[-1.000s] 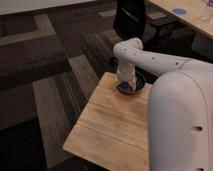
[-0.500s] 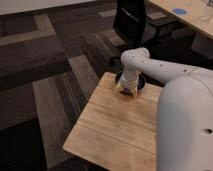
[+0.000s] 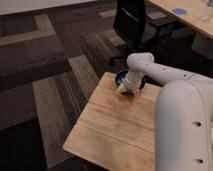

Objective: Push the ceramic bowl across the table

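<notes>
The ceramic bowl [image 3: 120, 77] is small, round and dark blue. It sits near the far edge of the light wooden table [image 3: 112, 131]. My white arm reaches in from the lower right, and its wrist covers the right part of the bowl. My gripper [image 3: 125, 90] points down at the bowl's near rim, touching or very close to it, well above the tabletop. Most of the bowl's inside is hidden by the wrist.
A black office chair [image 3: 132, 22] stands on the striped carpet just beyond the table's far edge. A paler desk [image 3: 197, 22] with a blue disc [image 3: 178, 10] is at the top right. My arm's large white body fills the lower right.
My wrist has shifted slightly right and lower over the bowl. The bowl has stayed near the table's far edge, with little visible shift.
</notes>
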You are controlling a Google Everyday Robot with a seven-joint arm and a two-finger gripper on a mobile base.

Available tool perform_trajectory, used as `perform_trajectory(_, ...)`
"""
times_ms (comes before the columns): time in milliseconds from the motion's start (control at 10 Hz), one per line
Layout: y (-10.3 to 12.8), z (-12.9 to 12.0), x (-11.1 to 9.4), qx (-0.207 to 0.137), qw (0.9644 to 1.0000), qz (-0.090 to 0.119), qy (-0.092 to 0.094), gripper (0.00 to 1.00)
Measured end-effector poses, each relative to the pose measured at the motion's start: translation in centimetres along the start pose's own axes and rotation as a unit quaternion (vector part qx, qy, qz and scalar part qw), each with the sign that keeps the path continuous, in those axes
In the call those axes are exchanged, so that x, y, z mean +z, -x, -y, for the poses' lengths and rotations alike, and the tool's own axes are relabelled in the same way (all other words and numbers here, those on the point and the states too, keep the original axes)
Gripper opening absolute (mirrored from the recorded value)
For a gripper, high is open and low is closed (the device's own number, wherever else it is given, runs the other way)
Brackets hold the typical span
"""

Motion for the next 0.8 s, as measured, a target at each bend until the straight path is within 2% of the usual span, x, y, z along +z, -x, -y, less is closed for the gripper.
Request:
perform_trajectory(200, 4.4, 2.9, -1.1, -0.009, 0.9993, 0.034, -0.016, 0.65)
perform_trajectory(300, 5.4, 3.3, -1.6, -0.010, 0.9988, 0.042, -0.021, 0.65)
perform_trajectory(400, 7.0, 4.0, -2.6, -0.010, 0.9978, 0.056, -0.033, 0.65)
perform_trajectory(600, 8.5, 4.4, -4.3, -0.008, 0.9961, 0.066, -0.059, 0.65)
perform_trajectory(800, 8.6, 4.2, -4.7, -0.005, 0.9957, 0.067, -0.064, 0.65)
